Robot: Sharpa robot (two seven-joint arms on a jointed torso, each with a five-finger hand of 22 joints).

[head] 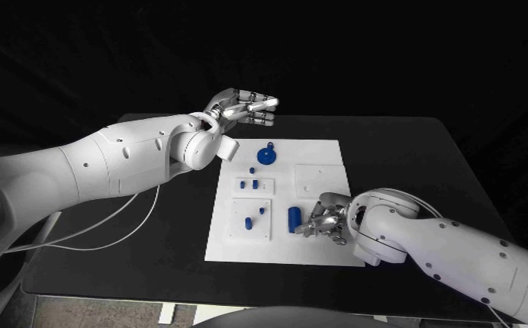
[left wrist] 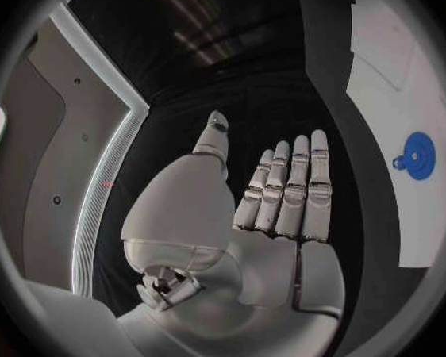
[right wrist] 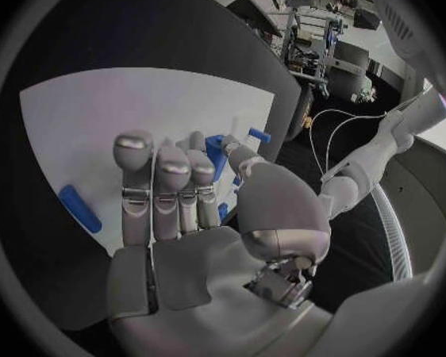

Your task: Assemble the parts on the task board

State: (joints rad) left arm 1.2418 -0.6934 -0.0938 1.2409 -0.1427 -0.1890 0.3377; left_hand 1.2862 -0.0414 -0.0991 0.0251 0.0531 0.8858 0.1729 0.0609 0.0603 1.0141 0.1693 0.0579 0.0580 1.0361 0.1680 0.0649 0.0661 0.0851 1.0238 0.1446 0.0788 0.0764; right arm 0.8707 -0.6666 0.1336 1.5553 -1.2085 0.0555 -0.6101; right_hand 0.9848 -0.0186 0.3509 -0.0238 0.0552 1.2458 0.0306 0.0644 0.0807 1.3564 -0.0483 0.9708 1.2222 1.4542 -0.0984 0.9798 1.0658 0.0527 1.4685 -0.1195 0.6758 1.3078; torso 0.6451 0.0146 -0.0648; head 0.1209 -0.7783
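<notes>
Left hand (head: 246, 107) raised above the table (head: 440, 160) just past the far left corner of the white task board (head: 319, 252), fingers straight and together in the wrist view, palm empty, holding nothing. Right hand (head: 326, 221) low over the board's near right part, just beside the long blue part (head: 294, 218); fingers curled toward the board, whether gripping anything cannot be told. Round blue part (head: 266, 152) near the board's far edge, small blue parts (head: 251, 184) mid-board, another (head: 249, 223) in the near left plate.
</notes>
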